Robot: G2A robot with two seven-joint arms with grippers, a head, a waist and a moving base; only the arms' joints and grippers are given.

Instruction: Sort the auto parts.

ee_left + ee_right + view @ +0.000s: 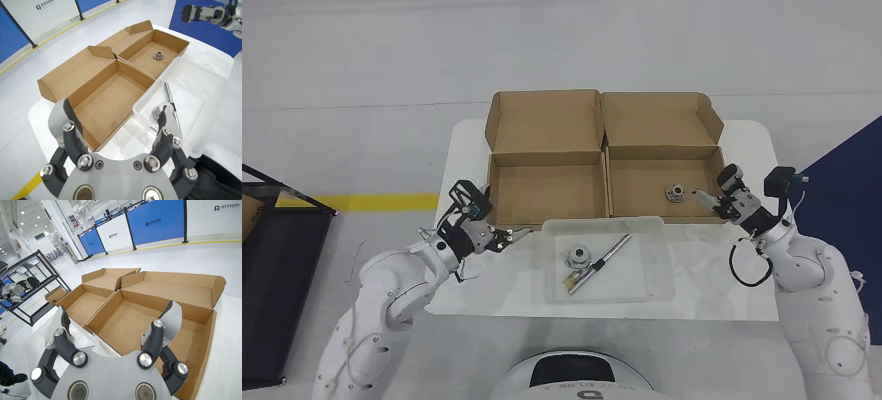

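Black pads on my left gripper [116, 108] are spread wide with nothing held; it hangs over the table [712, 290] by the near corner of the left cardboard box [542, 195], just off the clear tray's [657, 270] left end. My right gripper [118, 309] is also wide and holds nothing, at the right wall of the right box [642, 185].

The metal rod [170, 96] lies flat in the tray. Its long axis runs diagonal, with one end toward the right box and the other toward the tray's near-left corner. A flanged hub [579, 255] sits just beside the rod's near half; can't tell if they touch. A second hub [158, 56] sits in the right box, bore up.
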